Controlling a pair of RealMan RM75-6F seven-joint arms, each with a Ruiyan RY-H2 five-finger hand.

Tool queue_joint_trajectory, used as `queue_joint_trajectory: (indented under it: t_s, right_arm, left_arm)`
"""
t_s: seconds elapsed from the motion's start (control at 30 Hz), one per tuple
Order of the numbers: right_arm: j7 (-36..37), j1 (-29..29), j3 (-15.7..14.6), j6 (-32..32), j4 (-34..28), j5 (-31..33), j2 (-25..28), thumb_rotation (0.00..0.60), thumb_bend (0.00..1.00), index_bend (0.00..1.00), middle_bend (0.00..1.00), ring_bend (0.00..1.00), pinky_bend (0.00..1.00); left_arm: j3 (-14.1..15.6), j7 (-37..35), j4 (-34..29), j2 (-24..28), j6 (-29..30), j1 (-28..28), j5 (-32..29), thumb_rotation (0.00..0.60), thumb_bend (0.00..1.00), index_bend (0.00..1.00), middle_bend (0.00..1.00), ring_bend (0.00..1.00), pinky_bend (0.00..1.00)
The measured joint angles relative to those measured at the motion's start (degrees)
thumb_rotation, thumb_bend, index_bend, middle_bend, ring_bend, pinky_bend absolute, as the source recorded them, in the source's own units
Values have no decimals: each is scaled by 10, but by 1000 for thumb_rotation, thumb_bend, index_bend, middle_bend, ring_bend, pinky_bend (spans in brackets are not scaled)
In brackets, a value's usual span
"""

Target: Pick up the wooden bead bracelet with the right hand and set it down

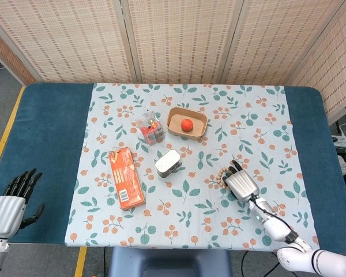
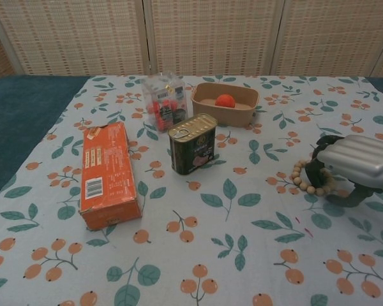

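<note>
Wooden bead bracelet (image 2: 304,180) lying on the floral cloth (image 1: 190,213) at the right-hand side of the bench (image 1: 46,133), partly covered by the right hand (image 2: 353,167). Right hand set palm-down over the far part of the loop; dark fingers (image 2: 316,167) curled down into and around the beads. Beads apparently resting on the cloth, not lifted; firm hold or mere contact: cannot tell. Head view: bracelet (image 1: 221,178) showing only at the left edge of the right hand (image 1: 241,184).

Left hand (image 1: 10,205) off the cloth near the bench's near-left corner, fingers spread, holding nothing; seen in head view only.

Elsewhere on the cloth: orange carton (image 2: 105,174) lying flat at left; rectangular tin (image 2: 192,143) standing near centre; clear packet with red contents (image 2: 163,103) behind the tin; tan tray (image 2: 204,102) beside the packet, with a small red-orange round item (image 2: 225,101) inside. All well apart from the bracelet.
</note>
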Motion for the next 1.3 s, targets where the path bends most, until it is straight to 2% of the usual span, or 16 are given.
queue_joint_trajectory:
  t_s: [0.33,0.53,0.67,0.8,1.0,1.13,1.3]
  right_arm:
    - [8,0,2,30,21,-5,-16,600,336,691,573,347,166]
    - [34,2,7,37,15,-6,-11,600,438,705,583,371,166]
    - [77,2,13,33,2,1,-5,600,464,711,591,377,166]
    - [155,5,25,1,-30,32,10,600,506,711,592,377,167]
    - [315,23,62,-123,-99,115,61,600,516,711,592,378,168]
    - [429,38,102,-203,-130,162,98,600,536,711,592,378,168]
    - [547,42,153,-258,-154,189,129,600,554,709,593,378,168]
  left_arm:
    - [0,0,1,0,0,0,-1,600,394,0,0,0,129]
    - [0,2,0,0,1,0,-1,600,394,0,0,0,129]
    - [0,3,0,0,2,1,0,600,394,0,0,0,130]
    - [0,3,1,-1,-1,0,0,600,393,0,0,0,130]
    - [1,5,2,-3,-5,-2,-2,600,393,0,0,0,130]
    - [0,6,3,-5,-5,-2,-3,600,394,0,0,0,131]
    - [0,7,4,-6,-4,-2,-3,600,393,0,0,0,131]
